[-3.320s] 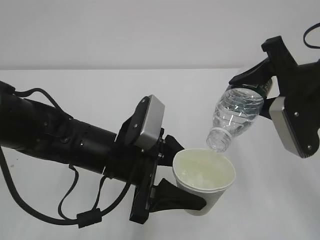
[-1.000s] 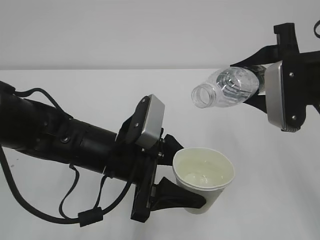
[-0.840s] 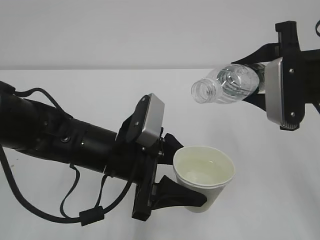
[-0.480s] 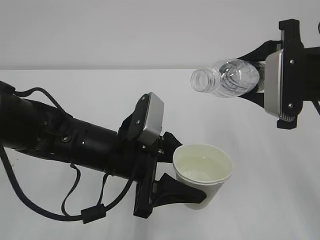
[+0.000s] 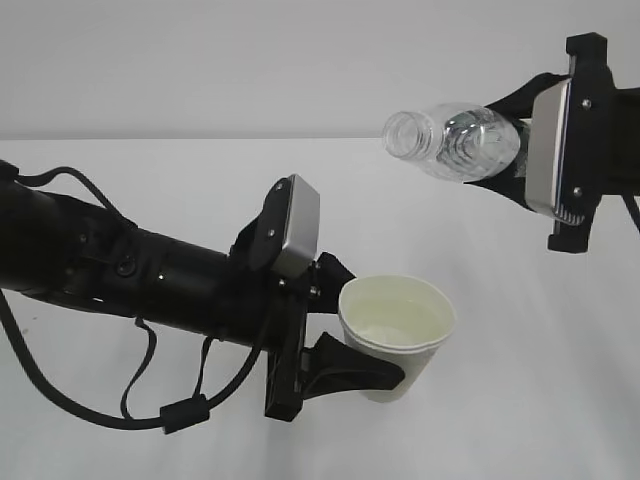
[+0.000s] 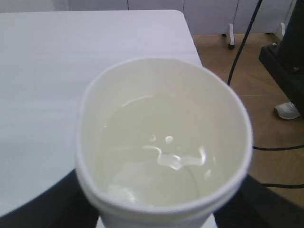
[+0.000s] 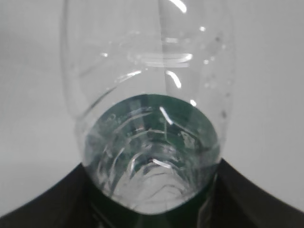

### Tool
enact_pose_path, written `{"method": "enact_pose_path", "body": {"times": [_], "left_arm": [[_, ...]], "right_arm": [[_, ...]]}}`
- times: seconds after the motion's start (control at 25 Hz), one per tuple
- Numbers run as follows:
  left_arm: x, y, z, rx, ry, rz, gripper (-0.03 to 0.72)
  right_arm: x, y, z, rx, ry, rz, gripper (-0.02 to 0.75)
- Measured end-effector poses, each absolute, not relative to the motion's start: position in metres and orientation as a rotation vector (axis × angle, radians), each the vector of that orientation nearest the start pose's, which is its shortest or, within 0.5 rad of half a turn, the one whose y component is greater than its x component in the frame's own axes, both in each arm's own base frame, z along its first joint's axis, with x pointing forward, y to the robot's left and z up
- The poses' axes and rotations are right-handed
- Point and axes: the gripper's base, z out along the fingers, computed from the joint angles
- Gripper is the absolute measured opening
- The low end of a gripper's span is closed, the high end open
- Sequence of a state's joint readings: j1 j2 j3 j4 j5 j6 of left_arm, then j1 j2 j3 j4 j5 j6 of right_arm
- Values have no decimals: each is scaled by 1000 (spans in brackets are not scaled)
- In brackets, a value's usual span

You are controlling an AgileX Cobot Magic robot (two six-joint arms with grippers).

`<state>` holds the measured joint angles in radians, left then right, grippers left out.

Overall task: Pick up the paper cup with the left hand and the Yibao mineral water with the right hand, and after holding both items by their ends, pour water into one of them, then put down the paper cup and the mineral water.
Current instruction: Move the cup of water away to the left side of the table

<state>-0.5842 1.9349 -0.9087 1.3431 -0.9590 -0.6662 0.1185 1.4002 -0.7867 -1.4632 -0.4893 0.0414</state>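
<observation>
The white paper cup (image 5: 396,335) is upright with water in its pale yellowish inside, and it fills the left wrist view (image 6: 161,142). My left gripper (image 5: 372,340) is shut on its lower part, black fingers on either side. The clear Yibao bottle (image 5: 452,143) lies nearly level, open mouth to the left, up and right of the cup. My right gripper (image 5: 512,145) is shut on its base end by the green label. In the right wrist view the bottle (image 7: 147,104) points away from the camera, and its label band is partly hidden by the jaws.
The white table (image 5: 150,190) spreads under both arms. Loose black cables (image 5: 150,405) hang under the left arm. In the left wrist view the table's right edge gives way to a brown floor (image 6: 247,71) with cables and a black stand base (image 6: 285,61).
The bottle has swung up from mouth-down over the cup to nearly level and risen. The cup has moved slightly left.
</observation>
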Motion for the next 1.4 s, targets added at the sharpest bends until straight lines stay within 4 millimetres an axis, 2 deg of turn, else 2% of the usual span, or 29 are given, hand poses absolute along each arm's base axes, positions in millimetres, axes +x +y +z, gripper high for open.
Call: {"method": "enact_pose_path", "body": {"times": [0.32, 0.64, 1.24, 1.4], "left_arm": [[250, -251, 152, 1493, 1458, -1033, 466], [255, -244, 175, 1471, 1433, -946, 466], [268, -222, 201, 1369, 1450, -894, 466], [271, -218, 203, 1348, 1466, -890, 466]], "right_arm": [[284, 75, 264, -1544, 1268, -320, 435], [284, 75, 264, -1514, 1298, -300, 435], [284, 74, 265, -1479, 1331, -283, 435], [285, 74, 265, -1470, 1336, -282, 435]]}}
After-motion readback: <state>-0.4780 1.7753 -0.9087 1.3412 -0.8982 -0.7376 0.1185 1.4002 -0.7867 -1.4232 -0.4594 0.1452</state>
